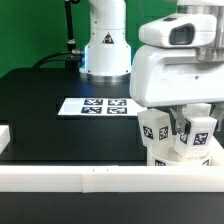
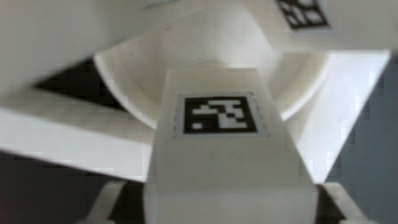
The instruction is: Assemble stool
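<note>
One leg (image 2: pixel 217 135) sits pinched in the jaws (image 2: pixel 221 195), its long axis pointing straight at the seat (image 2: pixel 151 75) beyond.

Ext cam: low, close, front of table (image 1: pixel 40 110). Wrist cam: tight on tagged leg (image 2: pixel 221 140); both show it.

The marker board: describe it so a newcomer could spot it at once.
Start at the black table and look in front of the robot's white base. The marker board lies flat there. Unlike the blocky tagged stool legs under the gripper, it is a thin sheet carrying a two-by-two grid of black-and-white tags.
</note>
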`<state>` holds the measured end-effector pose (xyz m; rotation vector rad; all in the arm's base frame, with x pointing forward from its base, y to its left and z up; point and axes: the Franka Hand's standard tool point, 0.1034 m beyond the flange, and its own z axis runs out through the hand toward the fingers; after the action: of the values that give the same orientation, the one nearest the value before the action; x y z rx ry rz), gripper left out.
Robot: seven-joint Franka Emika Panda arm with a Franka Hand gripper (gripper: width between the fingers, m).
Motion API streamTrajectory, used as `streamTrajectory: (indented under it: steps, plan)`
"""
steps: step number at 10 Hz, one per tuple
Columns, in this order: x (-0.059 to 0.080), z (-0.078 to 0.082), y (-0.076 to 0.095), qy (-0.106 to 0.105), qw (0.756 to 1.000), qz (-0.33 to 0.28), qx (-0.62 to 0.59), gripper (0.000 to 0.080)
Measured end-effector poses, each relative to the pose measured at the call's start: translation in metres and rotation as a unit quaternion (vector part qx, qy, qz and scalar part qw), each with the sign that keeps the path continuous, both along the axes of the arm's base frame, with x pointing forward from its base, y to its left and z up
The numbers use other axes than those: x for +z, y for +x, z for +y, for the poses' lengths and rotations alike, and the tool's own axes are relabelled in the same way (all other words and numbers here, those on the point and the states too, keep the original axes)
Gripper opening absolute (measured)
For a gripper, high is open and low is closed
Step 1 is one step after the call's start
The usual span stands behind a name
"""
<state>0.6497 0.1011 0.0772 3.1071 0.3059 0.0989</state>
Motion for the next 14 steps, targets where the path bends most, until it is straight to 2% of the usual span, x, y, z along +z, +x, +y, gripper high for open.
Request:
streamTrajectory:
  steps: [1,2,3,5,6,10,11,13,14]
  plan:
    - [0.000,0.002,0.000,0.004,0.999,-0.004,-0.054,0.0337]
    - [-0.001,0.005,0.000,0.017,0.991,-0.007,-0.133,0.0337]
    - [-0.001,0.006,0.001,0.034,0.976,-0.011,-0.215,0.0337]
    - [-0.004,0.004,-0.001,0.048,0.941,-0.017,-0.334,0.0337]
    - [-0.005,0.002,-0.001,0.056,0.913,-0.018,-0.404,0.0337]
    - [-0.006,-0.004,-0.004,0.063,0.824,-0.011,-0.562,0.0337]
    - [-0.006,-0.006,-0.006,0.073,0.788,-0.006,-0.611,0.0337]
    - [-0.007,-0.006,-0.012,0.098,0.688,0.000,-0.719,0.0337]
    - [-0.008,-0.004,-0.015,0.108,0.625,-0.002,-0.773,0.0337]
